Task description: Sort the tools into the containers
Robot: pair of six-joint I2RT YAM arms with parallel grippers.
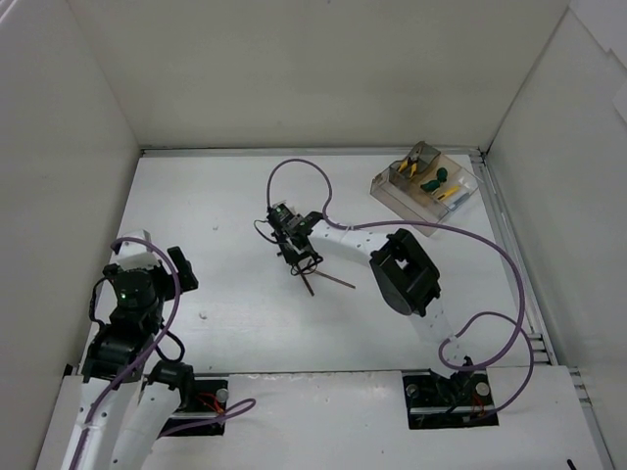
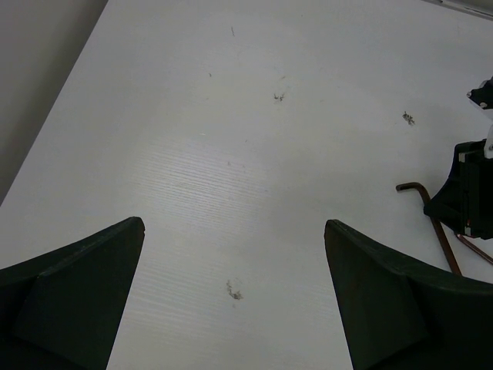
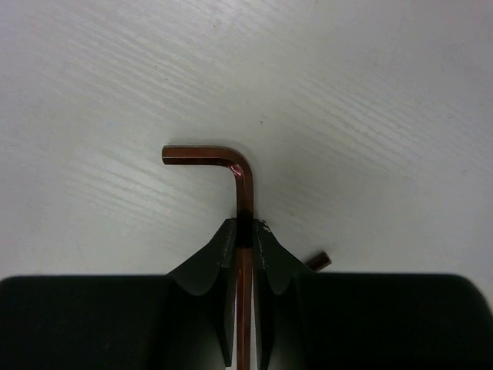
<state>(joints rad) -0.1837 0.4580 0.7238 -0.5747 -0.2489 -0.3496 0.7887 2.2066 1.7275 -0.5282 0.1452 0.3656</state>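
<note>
Right claw (image 3: 245, 239) closed on a hex key (image 3: 234, 160), fingers pinching the long shank just below the bend; the short leg points left in the wrist view. The key lies flat on the white table (image 1: 216, 211), or very near flat. A second hex key (image 3: 319, 262) is just beside the right finger, only its tip showing there; from above it runs out to the right from under the claw, and the two keys seem to cross or touch at that end, though the overhead view is too small to be sure. Both keys sit near mid-table, well apart from the clear divided box (image 1: 388, 192) at the far right corner. In the box: yellow-handled pliers (image 1: 415, 163) in the far compartment, a green-handled screwdriver (image 1: 437, 179) beside them, and another tool with yellow on it in the nearer right section. Left claw (image 2: 235, 254) open, fingers spread wide, held over bare table at the near left.
</note>
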